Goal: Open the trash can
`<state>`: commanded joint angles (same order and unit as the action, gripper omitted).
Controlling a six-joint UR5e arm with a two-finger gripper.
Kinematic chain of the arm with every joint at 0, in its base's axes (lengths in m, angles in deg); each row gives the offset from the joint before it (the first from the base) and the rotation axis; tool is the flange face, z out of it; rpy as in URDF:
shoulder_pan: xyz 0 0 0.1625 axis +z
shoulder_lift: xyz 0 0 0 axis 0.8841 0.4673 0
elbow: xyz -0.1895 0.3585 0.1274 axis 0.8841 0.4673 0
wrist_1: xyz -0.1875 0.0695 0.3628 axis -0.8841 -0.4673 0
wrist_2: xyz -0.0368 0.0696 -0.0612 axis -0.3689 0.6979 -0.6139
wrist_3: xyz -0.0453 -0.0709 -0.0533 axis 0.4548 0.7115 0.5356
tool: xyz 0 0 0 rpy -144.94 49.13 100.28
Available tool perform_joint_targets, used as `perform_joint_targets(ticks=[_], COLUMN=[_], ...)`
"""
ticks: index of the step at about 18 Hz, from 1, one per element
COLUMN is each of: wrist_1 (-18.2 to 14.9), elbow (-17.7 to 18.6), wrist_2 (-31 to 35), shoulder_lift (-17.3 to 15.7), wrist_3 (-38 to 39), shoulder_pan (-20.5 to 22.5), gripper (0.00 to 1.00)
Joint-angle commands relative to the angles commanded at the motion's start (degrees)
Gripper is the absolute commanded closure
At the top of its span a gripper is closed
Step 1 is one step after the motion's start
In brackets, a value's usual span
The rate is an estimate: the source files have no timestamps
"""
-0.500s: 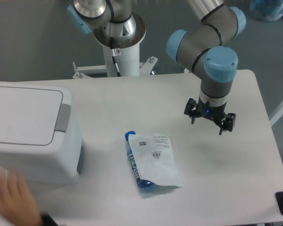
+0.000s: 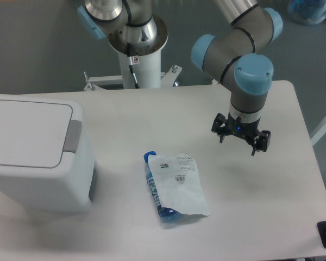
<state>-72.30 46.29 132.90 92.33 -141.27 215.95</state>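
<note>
White trash can (image 2: pixel 35 155) sits lid-down at nine o'clock, blue bottle (image 2: pixel 174 187) partly under a white sheet at centre, my gripper (image 2: pixel 240 140) spread wide, holding nothing, at three.

One trash can (image 2: pixel 35 152), one bottle partly under a white sheet.

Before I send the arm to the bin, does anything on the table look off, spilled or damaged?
Nothing spilled or broken. The trash can sits upright at the table's left edge, lid flat and shut. The blue bottle partly under a white sheet lies on its side mid-table, apart from it. The tool hangs open and empty on the right side.
</note>
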Motion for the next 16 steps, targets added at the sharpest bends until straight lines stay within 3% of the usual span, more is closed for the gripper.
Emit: perform_joint_targets(ticks=[4,7,11,16], wrist_1=[2.9,2.8,2.5,1.2], elbow=[3.4,3.6,3.0,0.2], wrist_2=[-1.7,-1.7,-2.5,-6.1], shoulder_lift=[-0.7,-1.1,-1.6,-2.1], wrist_3=[0.1,3.8,13.2,16.4], shoulder_pan=[-0.3,-2.0,-4.5,-7.7], gripper=[0.00,0.00,0.00,0.00])
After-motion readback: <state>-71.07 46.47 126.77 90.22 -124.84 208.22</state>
